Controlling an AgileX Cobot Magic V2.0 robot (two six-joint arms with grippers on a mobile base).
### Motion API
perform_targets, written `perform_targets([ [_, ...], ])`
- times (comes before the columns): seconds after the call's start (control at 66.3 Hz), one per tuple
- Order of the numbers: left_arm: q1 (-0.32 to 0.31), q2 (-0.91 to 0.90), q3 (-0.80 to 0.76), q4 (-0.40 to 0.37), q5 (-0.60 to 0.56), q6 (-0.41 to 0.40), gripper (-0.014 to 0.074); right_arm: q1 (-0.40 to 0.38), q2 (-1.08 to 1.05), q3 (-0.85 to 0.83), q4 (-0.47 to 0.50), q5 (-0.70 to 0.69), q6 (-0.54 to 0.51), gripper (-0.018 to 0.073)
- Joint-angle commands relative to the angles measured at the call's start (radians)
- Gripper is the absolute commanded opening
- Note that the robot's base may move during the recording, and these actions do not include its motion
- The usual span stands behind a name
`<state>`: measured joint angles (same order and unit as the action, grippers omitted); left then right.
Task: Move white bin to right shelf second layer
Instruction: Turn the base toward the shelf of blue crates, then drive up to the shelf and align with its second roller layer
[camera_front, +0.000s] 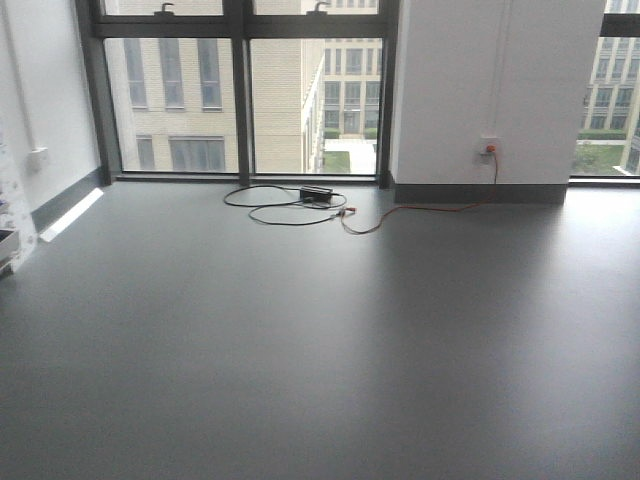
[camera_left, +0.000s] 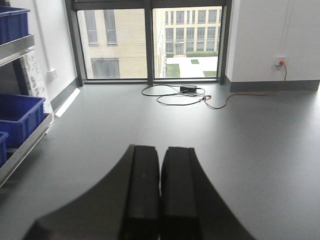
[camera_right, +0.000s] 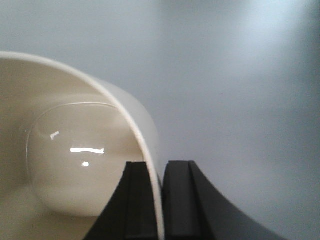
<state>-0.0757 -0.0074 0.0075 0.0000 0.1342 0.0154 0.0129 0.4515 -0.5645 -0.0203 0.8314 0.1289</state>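
My right fingers (camera_right: 137, 200) are clamped on the rim of the white bin (camera_right: 65, 165), one inside the wall and one outside, a hold I judge suits carrying it over the floor (camera_right: 240, 75). The bin is empty. My left fingers (camera_left: 142, 190) are pressed together, holding nothing. Blue crates (camera_left: 17, 112) sit on a roller shelf.

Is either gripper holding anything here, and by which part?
The right gripper pinches the white bin by its rim; the left gripper is shut and empty.
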Motion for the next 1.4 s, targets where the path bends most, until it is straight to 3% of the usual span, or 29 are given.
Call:
perform_targets([
  [0.0,-0.004,-0.016,0.037,0.000,-0.086,-0.003,0.0085,-0.006,0.002,-0.033,-0.004,-0.087,-0.005,0.0048],
  [1.387,-0.004,-0.016,0.037,0.000,-0.086,-0.003,0.0085,-0.006,0.002,-0.033,-0.004,-0.087,-0.005,0.0048],
])
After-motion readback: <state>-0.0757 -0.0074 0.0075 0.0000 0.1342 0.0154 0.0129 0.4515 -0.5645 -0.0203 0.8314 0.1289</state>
